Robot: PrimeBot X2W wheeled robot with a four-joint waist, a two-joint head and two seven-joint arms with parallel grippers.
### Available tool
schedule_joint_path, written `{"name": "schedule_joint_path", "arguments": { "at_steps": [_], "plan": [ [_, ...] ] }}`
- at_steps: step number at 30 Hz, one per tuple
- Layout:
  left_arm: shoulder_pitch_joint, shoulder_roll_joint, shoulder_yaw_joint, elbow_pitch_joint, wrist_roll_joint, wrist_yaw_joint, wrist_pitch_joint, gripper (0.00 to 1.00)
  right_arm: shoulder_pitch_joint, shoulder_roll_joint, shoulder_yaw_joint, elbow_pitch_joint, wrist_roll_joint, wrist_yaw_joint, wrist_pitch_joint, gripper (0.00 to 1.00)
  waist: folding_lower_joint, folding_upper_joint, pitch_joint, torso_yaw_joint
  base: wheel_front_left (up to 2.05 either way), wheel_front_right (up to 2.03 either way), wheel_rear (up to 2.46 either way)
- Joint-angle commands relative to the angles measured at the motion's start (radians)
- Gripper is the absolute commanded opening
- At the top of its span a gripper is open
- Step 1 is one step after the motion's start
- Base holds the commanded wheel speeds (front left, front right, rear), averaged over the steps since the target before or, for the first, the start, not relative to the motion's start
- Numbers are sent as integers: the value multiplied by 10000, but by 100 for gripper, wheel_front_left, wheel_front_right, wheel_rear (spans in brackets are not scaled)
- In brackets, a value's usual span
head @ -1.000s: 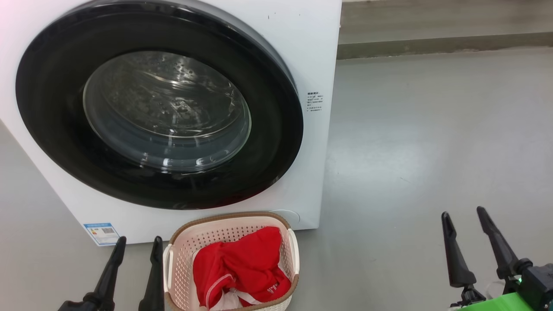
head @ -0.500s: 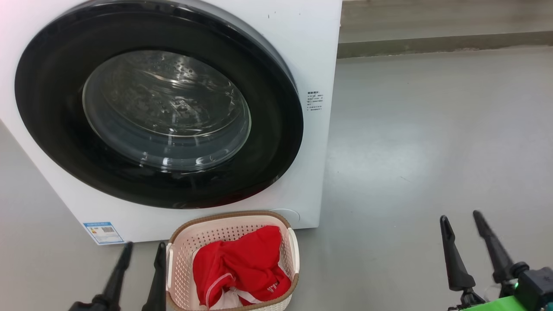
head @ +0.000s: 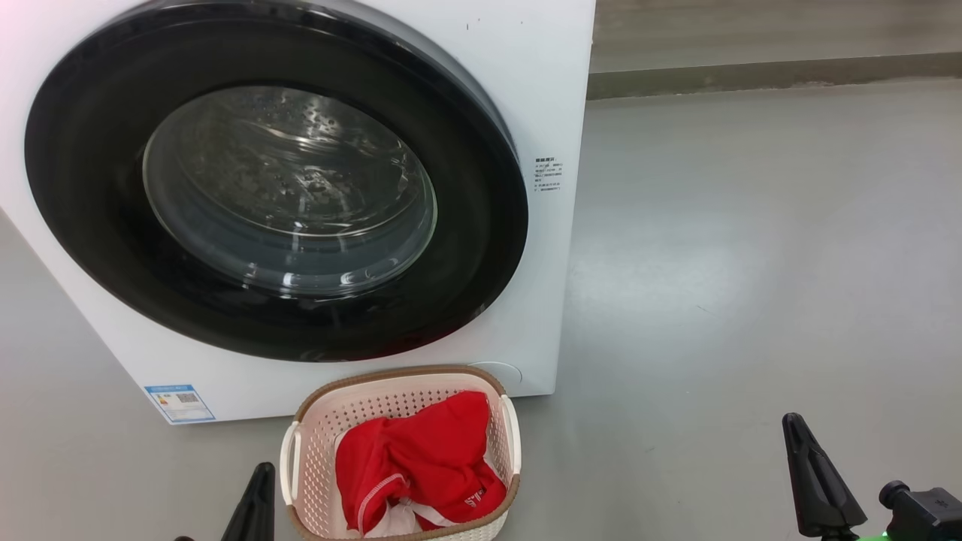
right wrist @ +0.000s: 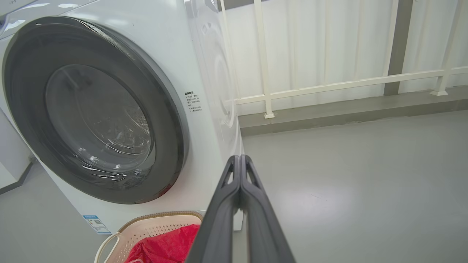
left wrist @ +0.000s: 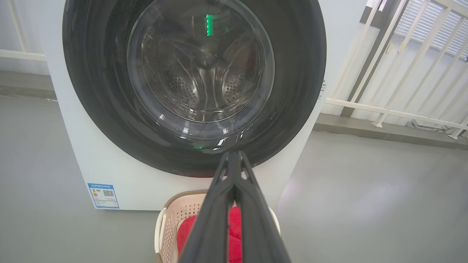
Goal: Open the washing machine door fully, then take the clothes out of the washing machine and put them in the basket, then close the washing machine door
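The white washing machine point(head: 541, 90) stands ahead with its black-rimmed door point(head: 481, 248) shut flat against the front; its glass shows a bare steel drum. The cream basket point(head: 301, 432) sits on the floor just below the door, with the red clothes point(head: 421, 458) piled inside. My left gripper point(head: 259, 475) is low beside the basket's left side, shut with nothing in it; its fingers point(left wrist: 234, 171) press together in the left wrist view. My right gripper point(head: 791, 422) hangs over bare floor far right, also shut and holding nothing, fingers point(right wrist: 239, 168) touching.
Grey floor point(head: 751, 263) stretches wide to the right of the machine. A low grey kerb point(head: 751, 75) runs along the back, with white railings point(right wrist: 329, 86) above it. A blue label point(head: 179, 403) marks the machine's lower left corner.
Both grippers have closed from wide open to shut. Both have also dropped lower in the head view, so less of each shows. Door, basket and clothes stay as they were.
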Motion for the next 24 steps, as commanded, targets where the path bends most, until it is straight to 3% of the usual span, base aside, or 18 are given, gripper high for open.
{"name": "schedule_joint_path", "arguments": {
  "at_steps": [1,24],
  "plan": [
    [-315,51,117,-190,-268,-13,52,0,-353,-104,31,-212,251,-1,61,0,1,0,13,1,0,0,0],
    [-676,71,297,27,-2864,-43,700,0,-861,-231,72,159,2894,-3,658,0,-2,0,134,11,0,0,0]
  ]
}}
